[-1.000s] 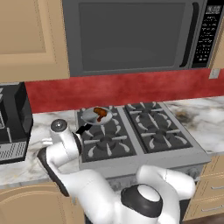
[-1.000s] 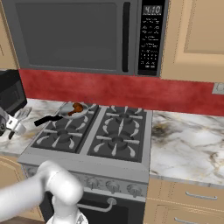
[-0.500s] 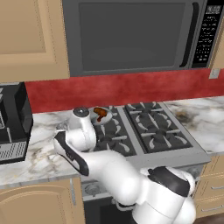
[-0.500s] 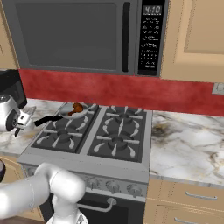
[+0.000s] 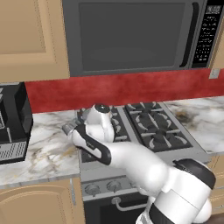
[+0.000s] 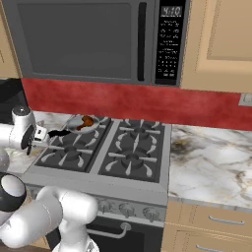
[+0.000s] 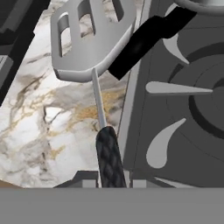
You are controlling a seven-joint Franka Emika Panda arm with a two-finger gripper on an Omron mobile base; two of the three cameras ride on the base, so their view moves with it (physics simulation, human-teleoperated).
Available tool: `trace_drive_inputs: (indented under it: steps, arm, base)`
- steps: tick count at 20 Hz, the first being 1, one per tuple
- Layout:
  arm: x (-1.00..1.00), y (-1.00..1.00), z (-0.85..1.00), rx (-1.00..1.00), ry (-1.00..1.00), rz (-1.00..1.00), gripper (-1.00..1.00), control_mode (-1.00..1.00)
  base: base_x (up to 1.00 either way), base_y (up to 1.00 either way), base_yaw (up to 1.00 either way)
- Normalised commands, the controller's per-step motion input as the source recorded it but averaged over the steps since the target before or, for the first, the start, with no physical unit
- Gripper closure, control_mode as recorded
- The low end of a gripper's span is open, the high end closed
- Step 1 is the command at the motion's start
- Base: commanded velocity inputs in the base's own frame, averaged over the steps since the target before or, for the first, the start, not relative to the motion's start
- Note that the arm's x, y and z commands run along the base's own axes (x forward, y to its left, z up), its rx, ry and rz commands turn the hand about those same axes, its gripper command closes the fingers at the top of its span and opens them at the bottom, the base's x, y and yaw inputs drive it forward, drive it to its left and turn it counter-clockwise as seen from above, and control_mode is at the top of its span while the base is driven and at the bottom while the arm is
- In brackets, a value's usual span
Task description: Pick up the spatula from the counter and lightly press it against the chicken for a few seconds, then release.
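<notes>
The hand [image 7: 111, 183] pinches the spatula [image 7: 94, 57] by its handle over open counter [image 7: 41, 131], beside the stove [image 7: 183, 109] edge.

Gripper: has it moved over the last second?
Yes. In the right base view the gripper has shifted right, toward the left edge of the stove.

This is a home kitchen, computer-rendered. A four-burner gas stove [image 6: 106, 152] is set into a marbled bench [image 6: 211, 162], under a built-in microwave [image 5: 127, 37] and a red backsplash [image 6: 123, 101]. Light wooden cabinets [image 5: 30, 39] hang above, drawers [image 6: 211, 221] sit below, and a black coffee machine [image 5: 13, 122] stands on the bench.
</notes>
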Motion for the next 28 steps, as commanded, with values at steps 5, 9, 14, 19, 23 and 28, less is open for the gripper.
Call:
trace_drive_inputs:
  steps: [5, 9, 14, 19, 23, 28]
  arm:
    - [-0.19, -0.34, 0.20, 0.00, -0.02, 0.23, 1.00, -1.00]
    - [-0.10, -0.44, 0.07, 0.00, 0.00, 0.22, 1.00, -1.00]
    - [-0.09, -0.48, 0.20, 0.00, 0.00, 0.19, 1.00, -1.00]
    - [0.00, -0.49, 0.06, 0.03, -0.04, 0.15, 1.00, -1.00]
    - [0.05, -0.48, -0.03, 0.09, 0.00, 0.14, 1.00, -1.00]
    - [0.08, -0.34, 0.00, 0.05, -0.01, 0.10, 1.00, -1.00]
  base:
    - [0.00, 0.00, 0.00]
    - [0.00, 0.00, 0.00]
    - [0.00, 0.00, 0.00]
    - [0.00, 0.00, 0.00]
    - [0.00, 0.00, 0.00]
    - [0.00, 0.00, 0.00]
